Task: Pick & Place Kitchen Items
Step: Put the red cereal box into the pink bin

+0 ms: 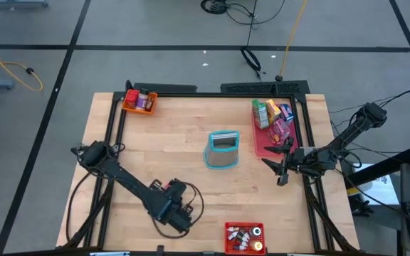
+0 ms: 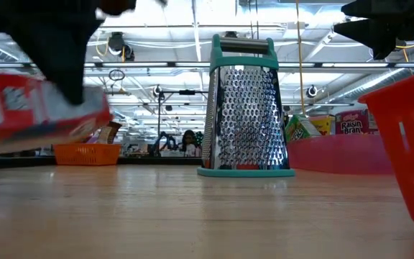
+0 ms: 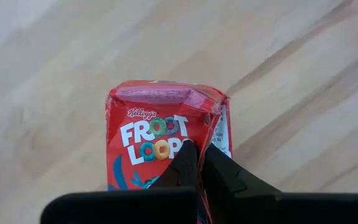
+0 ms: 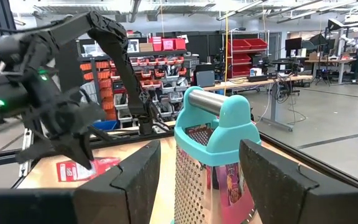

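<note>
High view: the left hand (image 1: pixel 179 215) is moving low over the front of the worktop (image 1: pixel 162 153); the right hand (image 1: pixel 280 167) is waiting beside the pink tray (image 1: pixel 265 148), where snack packets (image 1: pixel 270 112) are lying. A grater (image 1: pixel 223 149) is standing mid-worktop.
Low view: a red packet (image 2: pixel 31 108) is hanging just above the worktop under the left hand.
Left wrist view: the fingers (image 3: pixel 185 168) are pressing together on the edge of the Froot Loops packet.
Right wrist view: the right hand's fingers (image 4: pixel 138 177) are standing wide apart, holding nothing; the grater is showing between them, farther off.
</note>
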### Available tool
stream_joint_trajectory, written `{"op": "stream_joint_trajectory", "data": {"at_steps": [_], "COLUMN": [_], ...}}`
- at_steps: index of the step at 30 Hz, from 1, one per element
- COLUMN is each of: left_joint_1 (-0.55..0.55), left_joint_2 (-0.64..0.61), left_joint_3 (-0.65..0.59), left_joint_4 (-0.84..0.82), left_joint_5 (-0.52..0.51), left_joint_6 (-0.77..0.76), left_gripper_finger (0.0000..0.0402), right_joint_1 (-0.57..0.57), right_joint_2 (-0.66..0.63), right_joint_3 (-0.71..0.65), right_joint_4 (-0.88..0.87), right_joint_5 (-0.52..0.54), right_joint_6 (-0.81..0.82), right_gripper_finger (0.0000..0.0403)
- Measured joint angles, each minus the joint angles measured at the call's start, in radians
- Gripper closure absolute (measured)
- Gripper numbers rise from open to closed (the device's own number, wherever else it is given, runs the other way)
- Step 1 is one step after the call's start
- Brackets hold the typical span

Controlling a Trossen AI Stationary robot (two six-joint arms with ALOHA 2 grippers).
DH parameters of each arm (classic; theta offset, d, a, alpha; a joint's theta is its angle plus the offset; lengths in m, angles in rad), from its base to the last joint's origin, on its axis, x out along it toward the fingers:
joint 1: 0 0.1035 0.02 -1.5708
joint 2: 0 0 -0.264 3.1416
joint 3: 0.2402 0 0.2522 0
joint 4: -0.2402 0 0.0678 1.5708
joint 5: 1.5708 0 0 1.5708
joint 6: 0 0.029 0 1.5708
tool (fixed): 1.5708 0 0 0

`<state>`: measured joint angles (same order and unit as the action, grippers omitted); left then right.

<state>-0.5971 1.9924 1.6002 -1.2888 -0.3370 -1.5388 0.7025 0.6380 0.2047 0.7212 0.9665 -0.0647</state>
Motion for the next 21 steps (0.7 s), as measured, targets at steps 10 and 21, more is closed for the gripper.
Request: {"op": "stream_joint_trajectory", "data": {"at_steps": [10, 21], "left_joint_1": [-0.067, -0.070], "left_joint_2": [-0.001, -0.002], "left_joint_3": [0.112, 0.128], "left_joint_4": [0.079, 0.567], "left_joint_5": [-0.369, -0.530], "left_joint_6": [0.157, 0.753], "left_gripper_finger": [0.0401, 0.0401], "right_joint_1": [0.000, 0.000], "right_joint_2": [0.000, 0.000], "right_joint_3": [0.000, -0.001], "right_joint_4": [0.000, 0.000], "right_joint_5": [0.000, -0.003], "right_joint_6": [0.000, 0.011], "right_gripper_finger": [0.0193, 0.0193]}}
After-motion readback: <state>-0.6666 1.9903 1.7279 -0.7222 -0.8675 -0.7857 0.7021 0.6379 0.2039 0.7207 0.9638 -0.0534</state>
